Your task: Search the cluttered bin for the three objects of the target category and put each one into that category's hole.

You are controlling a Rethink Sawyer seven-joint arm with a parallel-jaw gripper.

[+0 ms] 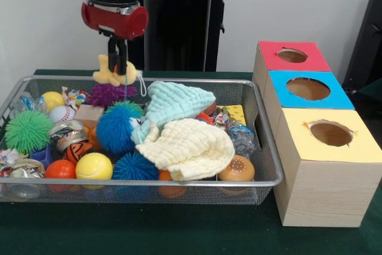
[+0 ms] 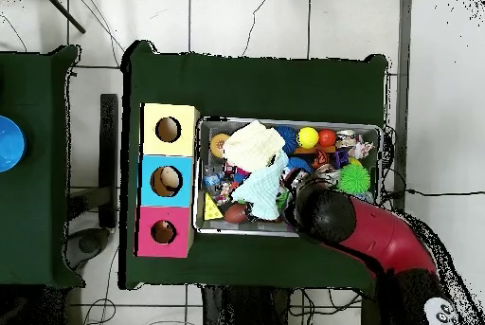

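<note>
- The bin (image 1: 262,147) is occupying the lower left and centre of the front view; its wire mesh is holding a dense pile of balls, cloths and wrappers.
- The row of three wooden boxes is standing at the right of the front view, just beside the bin; the hole (image 1: 292,55) in the red top is lying farthest up the frame, behind the blue-topped box (image 1: 337,97) and the yellow-topped box (image 1: 358,147).
- Two soft cloths, a mint cloth (image 1: 176,103) and a cream cloth (image 1: 191,147), are draping over the bin's centre and are probably hiding further items.
- The gripper (image 1: 117,67) is hanging at the upper left of the front view, above the bin's far rim, with its fingers closing on a yellow plush toy (image 1: 114,74).
- The yellow plush toy is being held clear of the pile, above a purple spiky ball (image 1: 107,94). It appears light, soft and compressible, so a pinch across its middle should be holding securely; a white cord (image 1: 142,83) is dangling from it and could be snagging on the rim.
</note>
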